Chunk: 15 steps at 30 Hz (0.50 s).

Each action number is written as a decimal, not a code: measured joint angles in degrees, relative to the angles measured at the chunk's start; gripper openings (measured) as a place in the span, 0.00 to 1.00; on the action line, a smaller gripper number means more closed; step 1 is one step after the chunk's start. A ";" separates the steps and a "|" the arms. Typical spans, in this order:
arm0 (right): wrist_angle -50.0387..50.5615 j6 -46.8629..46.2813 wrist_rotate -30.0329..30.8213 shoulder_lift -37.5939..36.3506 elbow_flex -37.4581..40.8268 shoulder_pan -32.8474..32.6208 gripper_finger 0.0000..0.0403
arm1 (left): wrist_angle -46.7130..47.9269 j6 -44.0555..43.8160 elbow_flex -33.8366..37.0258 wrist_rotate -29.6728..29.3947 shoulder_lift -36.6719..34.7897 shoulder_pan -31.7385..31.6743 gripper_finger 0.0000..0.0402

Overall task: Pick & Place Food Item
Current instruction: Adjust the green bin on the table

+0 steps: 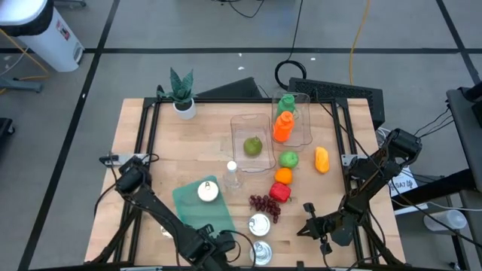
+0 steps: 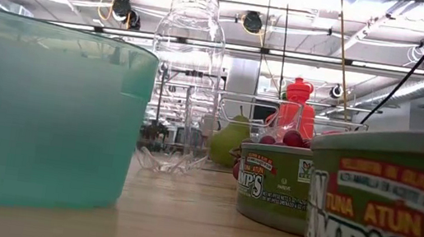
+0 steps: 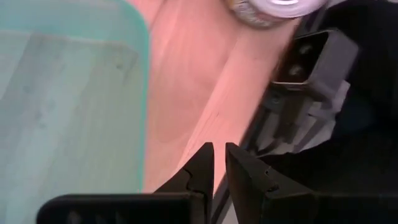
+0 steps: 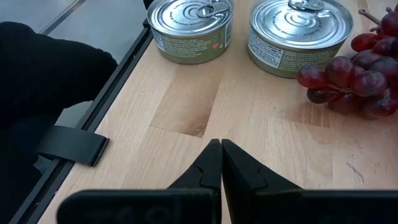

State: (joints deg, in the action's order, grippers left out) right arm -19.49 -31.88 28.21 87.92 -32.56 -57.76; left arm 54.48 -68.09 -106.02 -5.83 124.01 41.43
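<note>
The food lies at mid-table: a green pear [image 1: 252, 146] in a clear tray [image 1: 235, 128], a green apple [image 1: 288, 159], an orange [image 1: 283, 175], a red pepper [image 1: 280, 192], grapes [image 1: 265, 205] and a yellow item [image 1: 321, 159]. The grapes also show in the right wrist view [image 4: 354, 74]. My left gripper [image 1: 228, 242] is shut and empty at the near edge, beside a teal tub [image 3: 62, 93]. My right gripper [image 1: 304, 224] is shut and empty near the table's near right, low over the wood [image 4: 221, 149], pointing at two tuna cans [image 4: 191, 28] and the grapes.
A clear bottle [image 1: 231, 175] stands by the teal tub [image 1: 202, 205], which holds a white round thing. Two cans [image 1: 259, 224] stand near the front edge. A second clear tray [image 1: 301, 120] holds an orange bottle and a green bottle-shaped item. A potted plant [image 1: 181, 90] stands far left.
</note>
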 joint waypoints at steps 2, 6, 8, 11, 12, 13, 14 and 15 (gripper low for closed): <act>-0.05 0.00 0.00 0.00 0.00 0.00 0.00 | 1.93 -0.64 0.39 0.27 0.00 -0.57 0.12; -0.83 0.00 -0.02 0.00 0.00 -0.09 0.00 | 6.64 -3.06 1.03 0.51 0.00 -1.69 0.12; -0.87 0.00 -0.02 0.00 0.00 -0.11 0.00 | 8.85 -3.60 1.03 0.41 0.00 -2.07 0.12; -0.87 -0.35 -0.02 0.00 0.00 -0.11 0.00 | 11.17 -3.88 1.03 0.14 0.00 -2.63 0.12; -0.87 -0.42 -0.02 0.00 0.00 -0.11 0.00 | 11.86 -3.92 1.06 -0.02 0.00 -2.83 0.12; -0.88 -0.44 -0.02 0.00 0.00 -0.11 0.00 | 12.63 -4.00 1.06 -0.10 0.00 -2.99 0.12; -0.88 -0.44 -0.02 0.00 0.00 -0.13 0.00 | 13.41 -4.10 1.06 -0.17 0.00 -3.17 0.12; -0.90 -0.44 -0.02 0.00 0.00 -0.15 0.00 | 14.34 -4.26 1.06 -0.27 0.00 -3.30 0.12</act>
State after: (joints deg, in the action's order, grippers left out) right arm -20.38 -32.32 28.18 87.92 -32.56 -57.91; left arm 68.81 -72.35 -104.97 -6.10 124.01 38.13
